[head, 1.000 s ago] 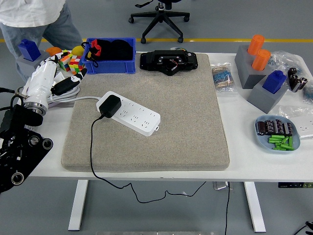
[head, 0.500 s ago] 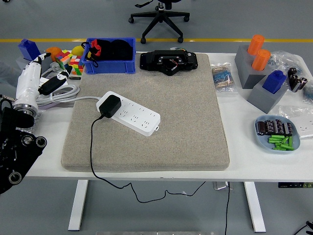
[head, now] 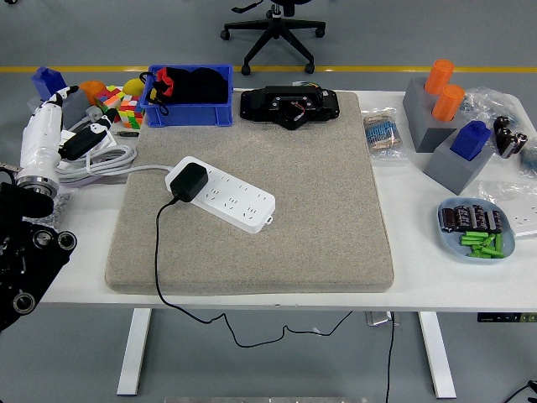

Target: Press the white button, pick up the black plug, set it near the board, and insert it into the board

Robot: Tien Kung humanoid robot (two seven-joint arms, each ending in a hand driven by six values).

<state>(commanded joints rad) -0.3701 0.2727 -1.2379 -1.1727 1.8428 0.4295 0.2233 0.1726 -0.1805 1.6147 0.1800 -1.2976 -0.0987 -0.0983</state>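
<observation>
1. Hanging over the counter's [head: 419, 281] near edge, a black cable is seen rising to the black plug [head: 189, 182].
2. The black plug is seated in the white board [head: 225, 194], on the grey mat [head: 319, 210] at nine o'clock.
3. The left robot hand [head: 50, 134] is held at ten o'clock, fingers loosely released, grasping nothing.

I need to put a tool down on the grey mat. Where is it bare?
The grey mat is bare right of the white power strip, below the black device, and along its near edge. Its left part holds the strip and black plug. Off the mat, both table ends are crowded.
</observation>
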